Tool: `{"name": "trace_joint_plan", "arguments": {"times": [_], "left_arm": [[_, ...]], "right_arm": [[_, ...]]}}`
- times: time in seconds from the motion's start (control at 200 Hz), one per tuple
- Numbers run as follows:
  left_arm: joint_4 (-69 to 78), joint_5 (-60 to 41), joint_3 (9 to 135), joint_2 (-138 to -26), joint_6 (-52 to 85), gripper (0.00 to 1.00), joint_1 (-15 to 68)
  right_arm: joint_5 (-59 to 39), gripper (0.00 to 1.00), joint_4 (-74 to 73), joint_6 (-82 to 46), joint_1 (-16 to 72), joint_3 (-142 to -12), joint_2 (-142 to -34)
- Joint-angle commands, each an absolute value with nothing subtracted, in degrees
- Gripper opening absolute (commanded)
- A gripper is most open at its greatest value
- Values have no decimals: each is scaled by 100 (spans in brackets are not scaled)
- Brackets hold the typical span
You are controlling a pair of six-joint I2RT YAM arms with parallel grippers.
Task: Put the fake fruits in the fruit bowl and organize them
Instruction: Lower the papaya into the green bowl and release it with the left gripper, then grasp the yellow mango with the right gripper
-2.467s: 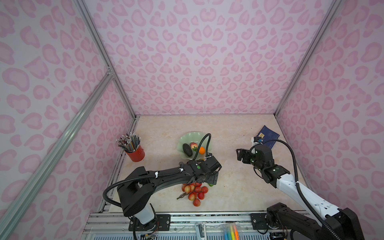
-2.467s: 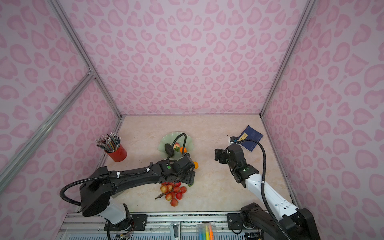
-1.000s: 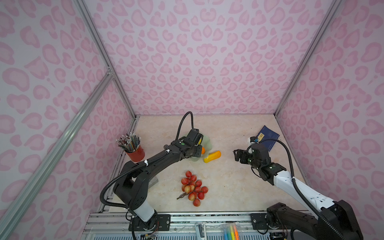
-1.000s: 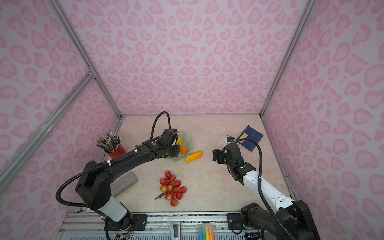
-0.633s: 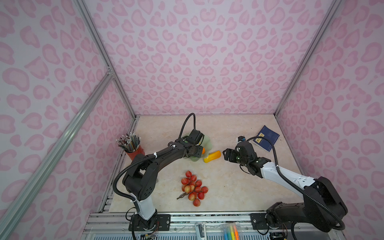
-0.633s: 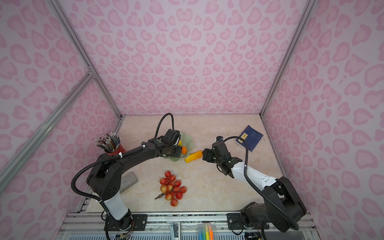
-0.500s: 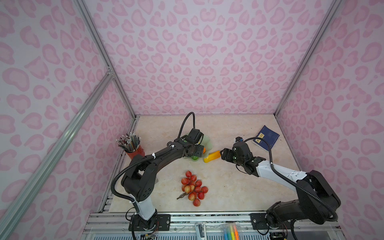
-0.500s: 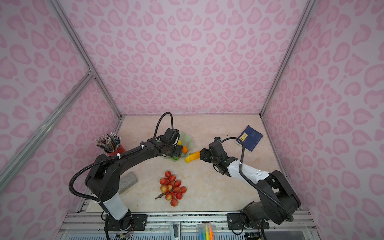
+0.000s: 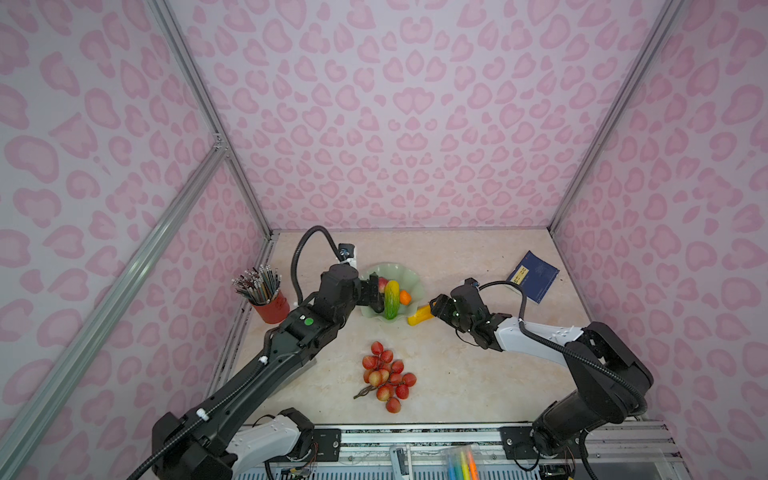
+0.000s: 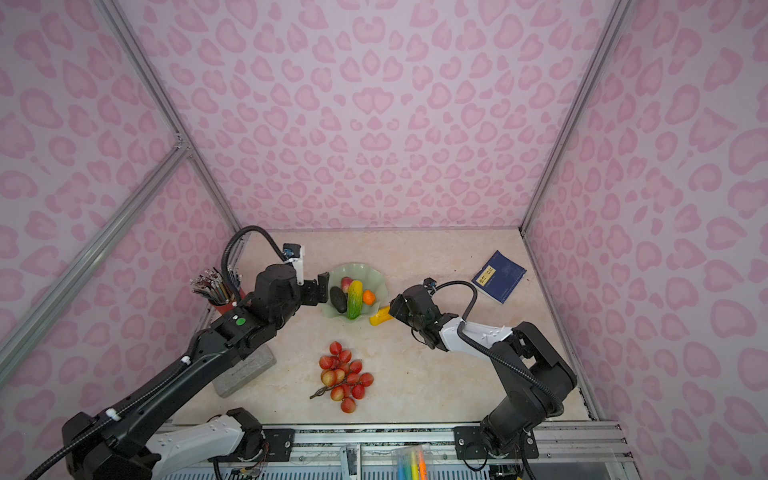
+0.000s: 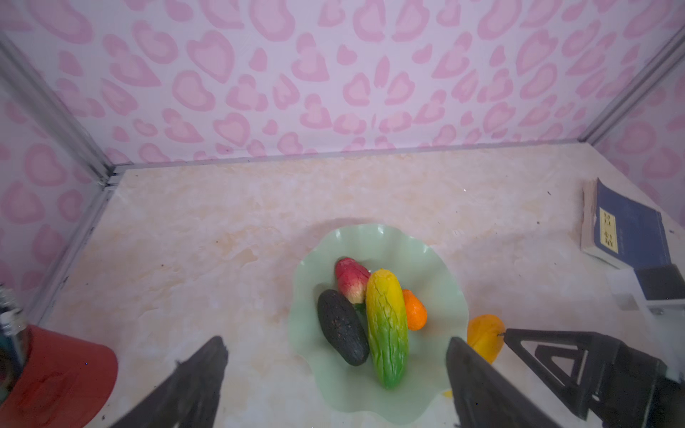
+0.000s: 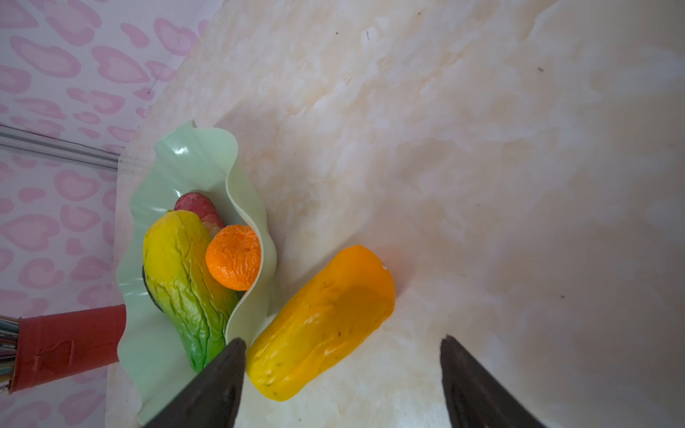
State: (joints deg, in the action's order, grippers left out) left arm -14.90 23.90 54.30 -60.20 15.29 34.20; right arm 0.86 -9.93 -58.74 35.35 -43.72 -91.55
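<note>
The pale green fruit bowl (image 9: 412, 277) (image 10: 377, 275) (image 11: 426, 266) (image 12: 178, 155) holds a strawberry (image 11: 350, 276), a yellow-green oblong (image 11: 385, 326) (image 9: 391, 298), a small orange (image 11: 414, 309) and a dark avocado-like oval (image 11: 341, 328). My left gripper (image 11: 333, 341) (image 10: 322, 289) stands open at the bowl's left edge, holding nothing. A yellow-orange oblong (image 12: 318, 318) (image 9: 419, 316) lies on the table against the bowl's right rim. My right gripper (image 12: 341, 341) (image 9: 436, 307) is open around its near end. The red grape bunch (image 9: 386, 376) (image 10: 345, 376) lies nearer the front.
A red pencil cup (image 9: 272, 305) stands left of the bowl. A blue book (image 9: 534, 280) (image 10: 498, 276) lies at the back right. A grey block (image 10: 245, 370) sits under my left arm. Coloured markers (image 9: 459, 465) lie on the front rail.
My left gripper has opened, left the yellow-green oblong in the bowl and drawn back to the left. My right gripper has moved left up to the yellow-orange oblong.
</note>
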Motion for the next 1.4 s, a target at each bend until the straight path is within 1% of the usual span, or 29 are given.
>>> {"name": "trace_joint_plan", "arguments": {"times": [0.0,0.085,0.2,0.41,0.615,0.67,0.81,1.12,1.245,1.395], "left_arm": [[-1044,2909,4922,-5331,1731,99,3297],[-1076,2745,4577,-4822,1903,99,3075],[-1241,2607,4357,-4465,2031,99,2821],[-1354,2461,4342,-4292,2042,99,2665],[-1401,2409,4340,-4281,2065,99,2619],[-1419,2402,4325,-4263,2074,99,2610],[-1411,2401,4285,-4155,2092,99,2604],[-1384,2399,4228,-3999,2106,99,2603],[-1389,2391,4219,-3990,2120,99,2597],[-1393,2404,4210,-3977,2127,99,2594]], "right_arm": [[253,81,-1144,-6182,3572,-4493,-9330],[260,79,-1107,-6262,3605,-4632,-9492],[196,76,-1213,-6503,3622,-4715,-9736],[179,74,-1394,-7021,3649,-4759,-10073],[107,74,-1381,-7225,3684,-5081,-10498],[90,72,-1434,-7332,3684,-5124,-10617],[187,63,-1481,-7598,3685,-5113,-10757],[395,35,-1432,-7634,3606,-4914,-10715],[530,29,-1311,-7425,3558,-4778,-10516],[1015,29,-770,-6852,3645,-4653,-9946]]}}
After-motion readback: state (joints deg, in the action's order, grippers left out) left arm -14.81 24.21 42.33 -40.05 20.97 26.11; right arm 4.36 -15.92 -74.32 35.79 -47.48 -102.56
